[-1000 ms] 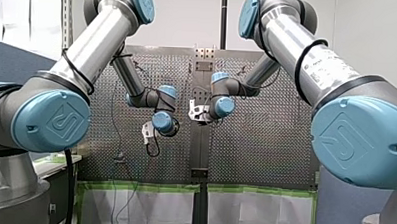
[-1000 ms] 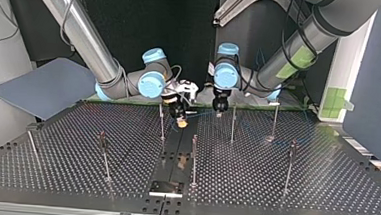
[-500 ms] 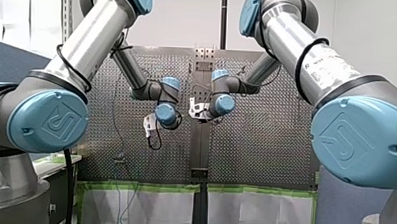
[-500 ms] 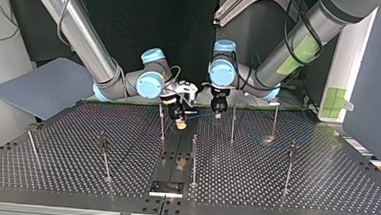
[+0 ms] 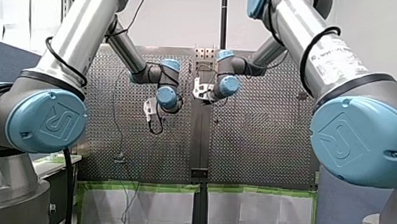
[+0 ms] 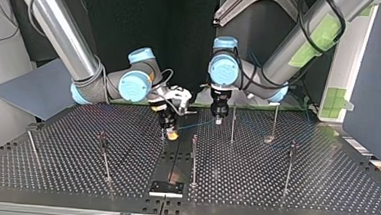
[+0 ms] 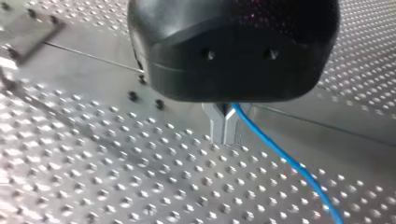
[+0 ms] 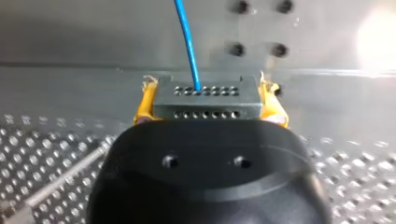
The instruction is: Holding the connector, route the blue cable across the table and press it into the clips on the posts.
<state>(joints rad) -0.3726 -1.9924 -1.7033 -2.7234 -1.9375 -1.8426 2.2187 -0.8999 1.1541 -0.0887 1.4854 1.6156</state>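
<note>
**A:** While both arms hang over the table (image 6: 298, 189), what does each gripper hold?

**B:** My right gripper (image 8: 208, 95) has its yellow pads (image 8: 144, 108) clamped on the grey connector (image 8: 205, 109). The blue cable (image 8: 187, 42) leaves the connector's face.

**A:** And the other?

**B:** My left gripper (image 7: 224, 135) has its metal fingers (image 7: 215, 123) pressed together, with the cable running out from between them. In the top view the cable spans the gap between the two grippers, above the table and near the posts (image 6: 194, 160). Whether it touches a post, I cannot tell.
</note>
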